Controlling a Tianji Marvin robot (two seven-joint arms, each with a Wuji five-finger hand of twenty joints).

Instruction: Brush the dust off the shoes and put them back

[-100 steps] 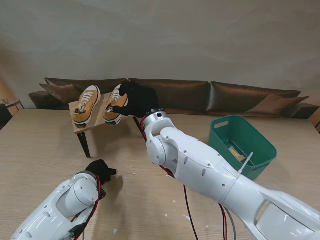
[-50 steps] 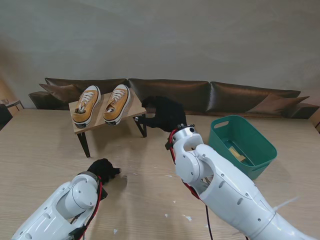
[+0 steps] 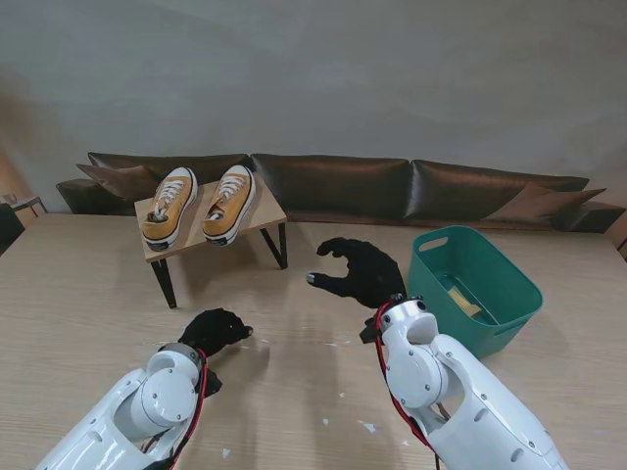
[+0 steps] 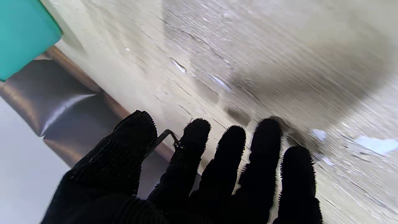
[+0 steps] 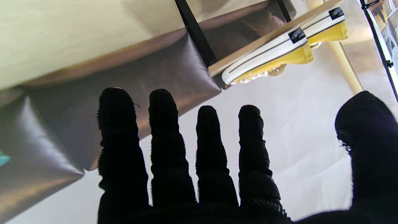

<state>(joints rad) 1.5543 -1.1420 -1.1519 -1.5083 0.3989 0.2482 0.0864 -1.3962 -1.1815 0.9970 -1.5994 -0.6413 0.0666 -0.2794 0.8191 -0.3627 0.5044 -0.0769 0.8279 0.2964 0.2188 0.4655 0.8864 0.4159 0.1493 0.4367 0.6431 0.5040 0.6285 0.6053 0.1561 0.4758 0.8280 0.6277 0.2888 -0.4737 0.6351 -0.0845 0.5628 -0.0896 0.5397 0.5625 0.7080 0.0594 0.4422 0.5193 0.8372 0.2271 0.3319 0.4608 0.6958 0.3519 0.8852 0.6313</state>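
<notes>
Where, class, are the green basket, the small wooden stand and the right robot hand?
green basket (image 3: 512,311): stand view, on its near outer wall.
small wooden stand (image 3: 266,211): stand view, bare right corner of its top.
right robot hand (image 3: 361,272): stand view, back of the open hand.

Nothing can be read with certainty. In the right wrist view each yellow shoe (image 5: 270,59) bears a small black heel patch (image 5: 294,35) with white lettering, in the upper right of the frame, but the letters are too small to make out. The stand view shows no text at all.
</notes>
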